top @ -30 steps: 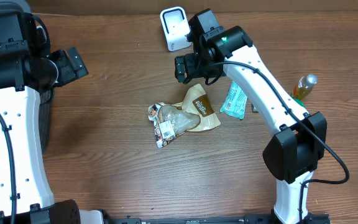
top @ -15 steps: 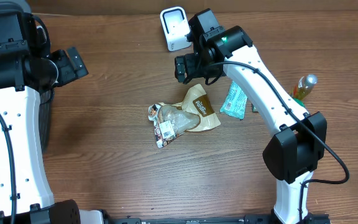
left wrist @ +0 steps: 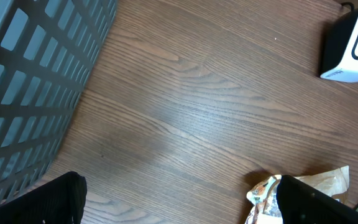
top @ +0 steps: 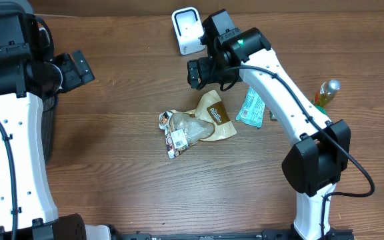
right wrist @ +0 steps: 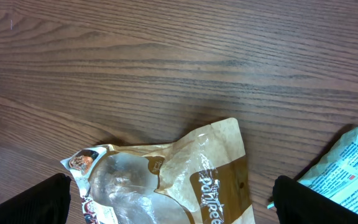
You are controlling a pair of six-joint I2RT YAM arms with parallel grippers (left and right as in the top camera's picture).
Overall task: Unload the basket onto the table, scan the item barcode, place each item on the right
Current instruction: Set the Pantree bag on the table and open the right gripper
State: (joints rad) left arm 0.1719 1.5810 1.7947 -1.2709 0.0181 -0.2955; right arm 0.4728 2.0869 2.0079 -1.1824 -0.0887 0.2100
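Observation:
A crumpled tan and brown snack bag (top: 197, 125) with a clear window lies flat near the table's middle; its top half fills the lower right wrist view (right wrist: 179, 174) and a corner shows in the left wrist view (left wrist: 303, 186). A white barcode scanner (top: 187, 30) stands at the back edge, also visible as a white box (left wrist: 353, 43). My right gripper (top: 202, 72) hovers open just behind the bag, its black fingers (right wrist: 42, 199) well above the table. Far to the left, my left gripper (top: 79, 67) is open and holds nothing.
A teal packet (top: 251, 108) lies right of the bag, its corner visible (right wrist: 347, 168). A yellow-green bottle (top: 325, 93) stands at the right. A dark slatted basket (left wrist: 30, 87) sits at the left edge beside the left arm.

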